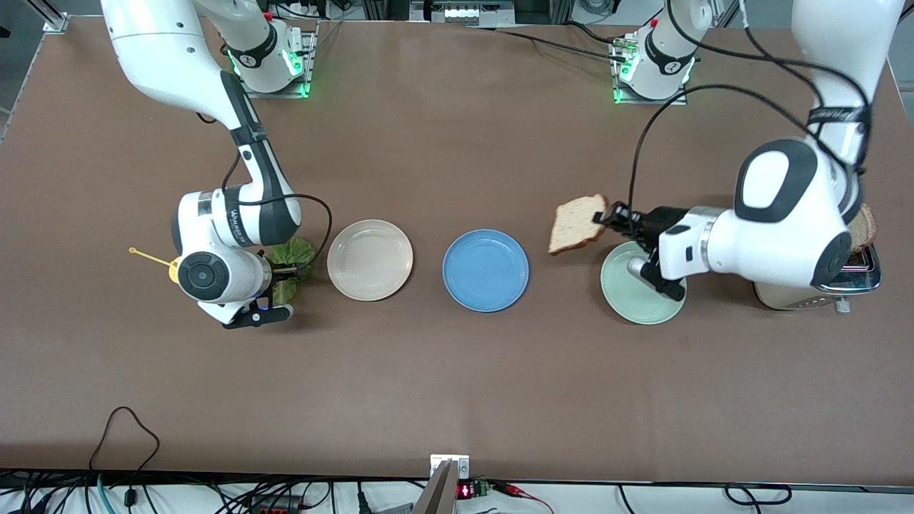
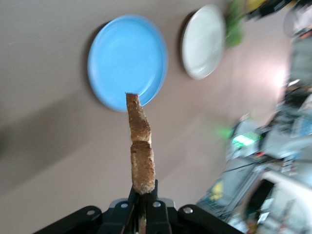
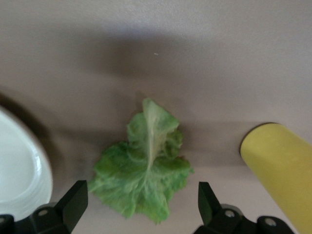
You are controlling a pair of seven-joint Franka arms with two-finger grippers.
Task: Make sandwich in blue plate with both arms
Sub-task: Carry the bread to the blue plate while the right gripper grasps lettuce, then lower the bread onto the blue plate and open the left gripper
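Observation:
My left gripper [image 1: 611, 214] is shut on one edge of a light-brown bread slice [image 1: 577, 225], held in the air between the blue plate [image 1: 485, 270] and a mint-green plate [image 1: 632, 293]. In the left wrist view the bread slice [image 2: 140, 146] stands edge-on out of the left gripper [image 2: 144, 192], with the blue plate [image 2: 127, 61] bare past it. My right gripper [image 1: 289, 271] hangs open low over a crinkled green lettuce leaf [image 1: 291, 253] lying on the table. In the right wrist view the lettuce leaf [image 3: 144, 165] lies between the spread fingers [image 3: 73, 204] of the right gripper [image 3: 141, 204], which do not touch it.
A cream-white plate [image 1: 370, 259] sits between the lettuce and the blue plate. A yellow squeeze bottle with a thin tip is beside the right arm's wrist and shows as a yellow cylinder [image 3: 282, 170]. A toaster [image 1: 821, 289] with another bread slice [image 1: 864, 227] stands at the left arm's end.

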